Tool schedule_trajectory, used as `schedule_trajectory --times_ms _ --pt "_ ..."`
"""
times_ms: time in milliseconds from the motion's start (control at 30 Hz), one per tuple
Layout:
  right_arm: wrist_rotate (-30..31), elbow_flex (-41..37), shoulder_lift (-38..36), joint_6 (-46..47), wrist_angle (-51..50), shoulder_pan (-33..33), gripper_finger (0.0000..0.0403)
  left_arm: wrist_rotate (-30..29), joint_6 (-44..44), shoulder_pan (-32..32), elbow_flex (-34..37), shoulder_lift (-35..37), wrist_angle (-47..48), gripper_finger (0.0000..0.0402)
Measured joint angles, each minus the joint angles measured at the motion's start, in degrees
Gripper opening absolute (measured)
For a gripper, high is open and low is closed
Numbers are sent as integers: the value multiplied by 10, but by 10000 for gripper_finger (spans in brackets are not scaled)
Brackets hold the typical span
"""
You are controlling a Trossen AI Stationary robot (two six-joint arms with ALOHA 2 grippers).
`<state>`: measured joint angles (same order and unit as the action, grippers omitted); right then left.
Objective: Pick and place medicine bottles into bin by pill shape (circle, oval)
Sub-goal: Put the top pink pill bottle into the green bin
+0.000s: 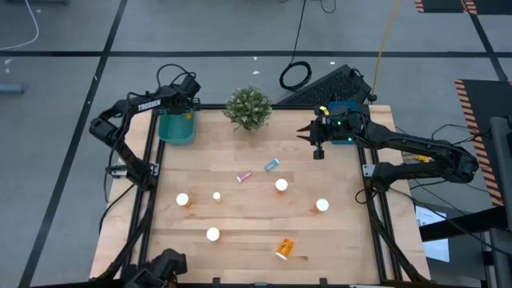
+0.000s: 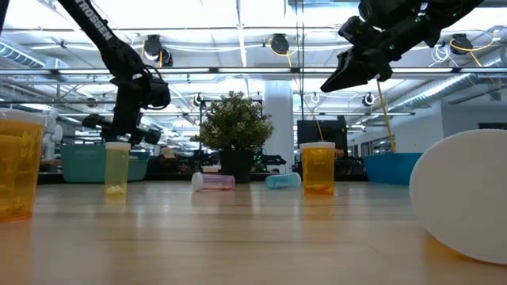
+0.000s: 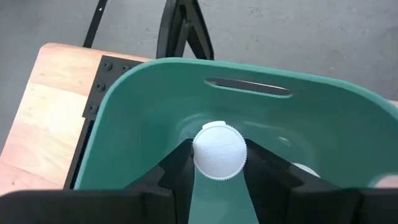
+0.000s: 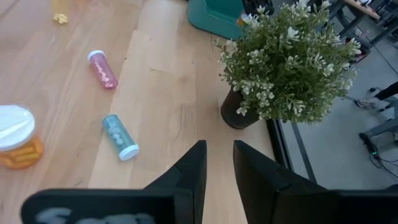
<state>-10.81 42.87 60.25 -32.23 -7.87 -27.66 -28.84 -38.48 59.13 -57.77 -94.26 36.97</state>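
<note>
Wooden counter (image 1: 256, 240), orange bottles scattered. Left pincer (image 3: 219, 163) over teal bin (image 3: 143, 118), pinching white-capped bottle (image 3: 219, 151) just below cap. Right pincer (image 4: 219, 163) empty, fingers barely parted, hovering near plant (image 4: 289, 62). Bottles likely light, rigid, slick plastic; grip across body.

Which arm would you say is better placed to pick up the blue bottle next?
Right: its open gripper hovers near the blue bottle, while the left gripper holds a bottle over the teal bin.

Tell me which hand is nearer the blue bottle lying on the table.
Right. The right hand hangs just beyond the blue bottle, toward the blue bin, its fingers nearly closed and empty. The left hand is over the teal bin at the far-left corner, holding a white-capped bottle.
</note>
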Motion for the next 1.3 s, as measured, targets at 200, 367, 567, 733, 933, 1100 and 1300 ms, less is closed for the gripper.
schedule_trajectory --times_ms 200,367,567,733,933,1100,1300 --pt "0 0 0 0 -2 0 75 3 9 7 12 0 -38 130" --pt "0 0 0 0 -6 0 75 10 8 6 12 0 -41 131" --pt "0 0 0 0 -6 0 75 38 19 16 12 0 -41 131" --pt "0 0 0 0 -6 0 75 43 22 16 13 0 -38 132" --pt "0 0 0 0 -8 0 75 44 23 15 13 0 -37 133" --pt "0 0 0 0 -13 0 75 44 23 16 13 0 -37 157" --pt "0 0 0 0 -14 0 75 44 27 15 13 0 -39 190"
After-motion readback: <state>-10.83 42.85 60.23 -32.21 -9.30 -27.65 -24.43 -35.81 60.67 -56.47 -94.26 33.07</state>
